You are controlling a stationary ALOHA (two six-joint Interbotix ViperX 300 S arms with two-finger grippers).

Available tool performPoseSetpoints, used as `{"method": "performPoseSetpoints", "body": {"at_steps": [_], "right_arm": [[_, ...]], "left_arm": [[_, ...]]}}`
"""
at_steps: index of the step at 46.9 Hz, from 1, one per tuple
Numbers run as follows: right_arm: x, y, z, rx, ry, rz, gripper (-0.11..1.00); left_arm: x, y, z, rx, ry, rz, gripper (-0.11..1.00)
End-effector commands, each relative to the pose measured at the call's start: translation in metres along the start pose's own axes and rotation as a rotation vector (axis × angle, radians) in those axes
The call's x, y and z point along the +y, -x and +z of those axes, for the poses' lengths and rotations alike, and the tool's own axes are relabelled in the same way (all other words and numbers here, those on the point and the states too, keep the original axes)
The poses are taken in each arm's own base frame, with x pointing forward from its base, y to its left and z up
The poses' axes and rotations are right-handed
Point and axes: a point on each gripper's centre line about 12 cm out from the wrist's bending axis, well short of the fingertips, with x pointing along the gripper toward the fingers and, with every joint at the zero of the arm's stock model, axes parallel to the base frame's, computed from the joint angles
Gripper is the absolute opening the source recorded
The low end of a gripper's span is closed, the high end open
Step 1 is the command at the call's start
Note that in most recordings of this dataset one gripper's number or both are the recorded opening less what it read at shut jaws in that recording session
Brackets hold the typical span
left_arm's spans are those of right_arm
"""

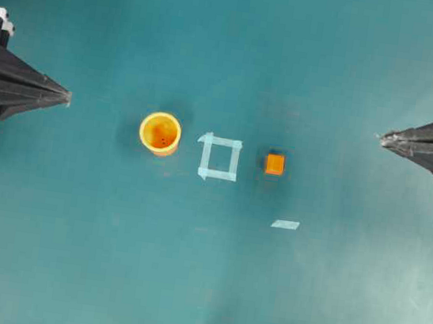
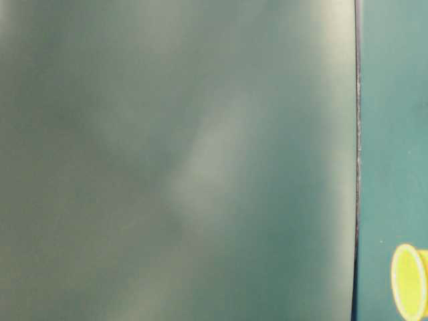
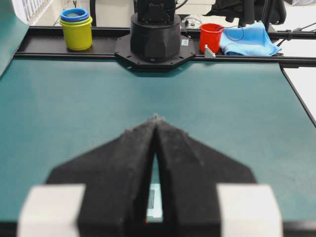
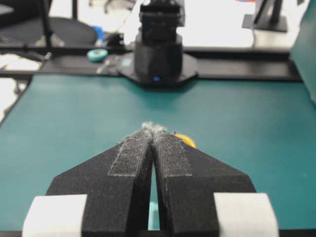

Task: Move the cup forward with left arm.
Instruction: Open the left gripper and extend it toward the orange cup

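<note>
Cup, orange-yellow with a paler rim, stands upright left of centre (nothing visible inside) on the teal worktop; left tool and right tool both pinched together, holding nothing.
</note>
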Motion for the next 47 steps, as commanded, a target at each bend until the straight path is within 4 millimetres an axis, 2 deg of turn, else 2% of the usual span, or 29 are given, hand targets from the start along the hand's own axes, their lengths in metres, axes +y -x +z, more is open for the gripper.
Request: {"method": "performPoseSetpoints", "body": {"at_steps": [1, 24, 29, 34, 41, 45, 47], "right_arm": [[0.001, -0.005, 0.011, -0.023, -0.011, 0.002, 0.00], [0.000, -0.012, 0.011, 0.011, -0.012, 0.002, 0.00], [0.000, -0.012, 0.013, 0.009, -0.012, 0.002, 0.00], [0.001, -0.012, 0.014, 0.008, -0.011, 0.002, 0.00], [0.001, -0.013, 0.014, 0.008, -0.012, 0.002, 0.00], [0.000, -0.013, 0.014, 0.006, -0.014, 0.002, 0.00], [0.000, -0.013, 0.014, 0.008, -0.014, 0.002, 0.00]], "left_arm": [[-0.001, -0.002, -0.003, 0.044, -0.001, -0.003, -0.01], [-0.001, -0.001, -0.025, 0.221, -0.015, -0.004, 0.00], [-0.001, -0.002, -0.028, 0.238, -0.015, -0.004, 0.03], [-0.001, -0.002, -0.031, 0.252, -0.014, -0.004, 0.19], [0.002, -0.004, -0.035, 0.272, -0.012, 0.007, 0.53], [0.004, -0.005, -0.038, 0.285, -0.010, 0.019, 0.62], [0.006, -0.007, -0.041, 0.299, -0.008, 0.027, 0.61]]}}
